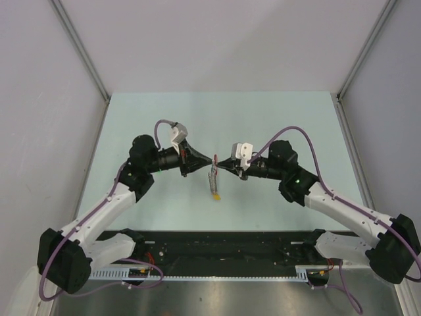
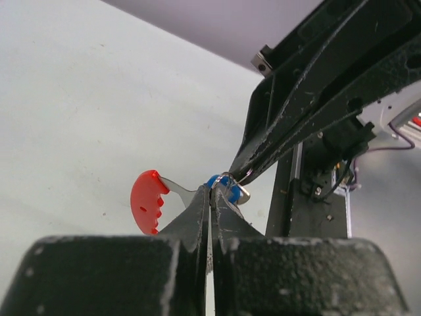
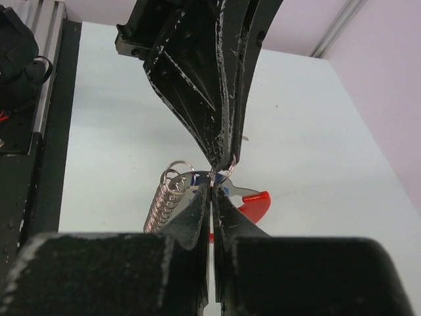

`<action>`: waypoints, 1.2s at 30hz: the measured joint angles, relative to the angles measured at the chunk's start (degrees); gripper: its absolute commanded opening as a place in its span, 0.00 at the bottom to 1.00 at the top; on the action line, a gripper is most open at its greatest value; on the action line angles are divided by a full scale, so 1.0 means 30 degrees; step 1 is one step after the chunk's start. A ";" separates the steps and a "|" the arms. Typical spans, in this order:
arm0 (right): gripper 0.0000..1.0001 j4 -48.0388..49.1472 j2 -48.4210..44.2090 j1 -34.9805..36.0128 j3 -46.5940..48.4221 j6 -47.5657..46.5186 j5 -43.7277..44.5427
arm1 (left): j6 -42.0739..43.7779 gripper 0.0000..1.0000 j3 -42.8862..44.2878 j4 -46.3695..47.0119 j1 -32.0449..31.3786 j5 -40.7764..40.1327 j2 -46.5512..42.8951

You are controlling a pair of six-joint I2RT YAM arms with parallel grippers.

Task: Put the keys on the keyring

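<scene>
Left gripper point(image 1: 208, 160) and right gripper point(image 1: 222, 163) are both clenched, nose to nose over the middle of the pale green table point(image 1: 164, 118). They pinch the top of the keyring point(image 1: 214, 179): grey metal coil point(image 3: 163, 204), curved red plastic piece point(image 2: 146, 201), yellow-capped key point(image 1: 216, 195) hanging lowest. A blue-capped silver key point(image 2: 231, 191) sits at the fingertips. Cannot tell which part each gripper pinches.
</scene>
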 measured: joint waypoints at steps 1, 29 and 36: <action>0.00 0.0000 -0.0022 0.0248 0.0058 0.0000 0.0357 | -0.0284 0.00 -0.0160 0.0291 0.0000 -0.0175 -0.0189; 0.00 -0.6994 0.0189 0.2798 0.3228 -0.2317 0.4262 | 0.5435 0.56 0.2244 -0.3621 0.1843 0.2914 -0.0911; 0.00 -0.8269 0.0525 0.2841 0.3767 -0.2747 0.3614 | 0.9071 0.53 0.2302 -0.6186 0.1836 0.4969 -0.1253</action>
